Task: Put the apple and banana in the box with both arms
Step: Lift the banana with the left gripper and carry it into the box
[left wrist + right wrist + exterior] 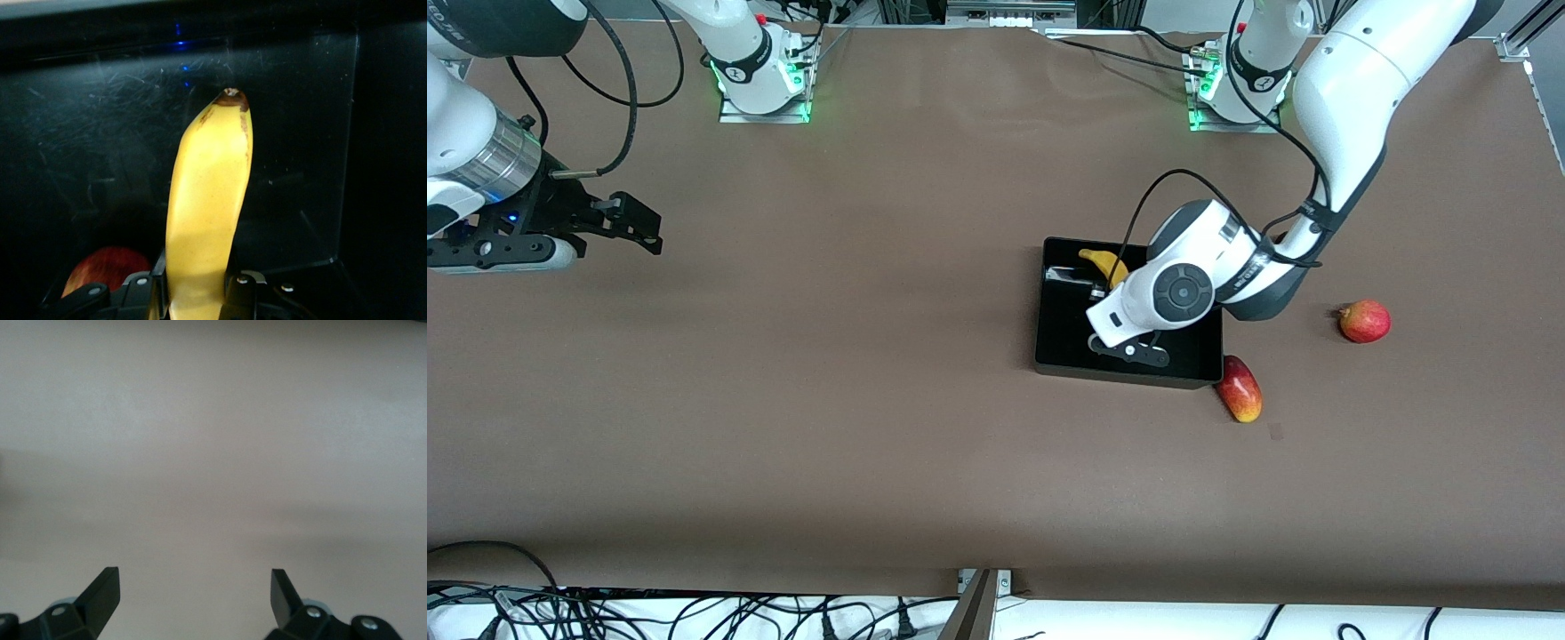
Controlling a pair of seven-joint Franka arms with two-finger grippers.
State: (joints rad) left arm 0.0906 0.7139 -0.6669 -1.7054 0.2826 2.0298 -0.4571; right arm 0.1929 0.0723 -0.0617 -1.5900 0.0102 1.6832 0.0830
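The black box (1060, 347) sits toward the left arm's end of the table. My left gripper (197, 270) is down inside it, shut on the yellow banana (208, 193), whose dark tip points away from the fingers. The banana (1104, 265) also shows in the front view, sticking out past the left wrist. A red streaked apple (107, 267) lies in the box beside the left fingers. The left arm hides it in the front view. My right gripper (640, 227) is open and empty, held above bare table at the right arm's end, and also shows in the right wrist view (195, 587).
An oblong red-yellow mango-like fruit (1240, 388) lies just outside the box's corner nearest the front camera. A round pinkish-red fruit with a nub (1365, 321) lies farther toward the left arm's end. Cables run along the table's front edge.
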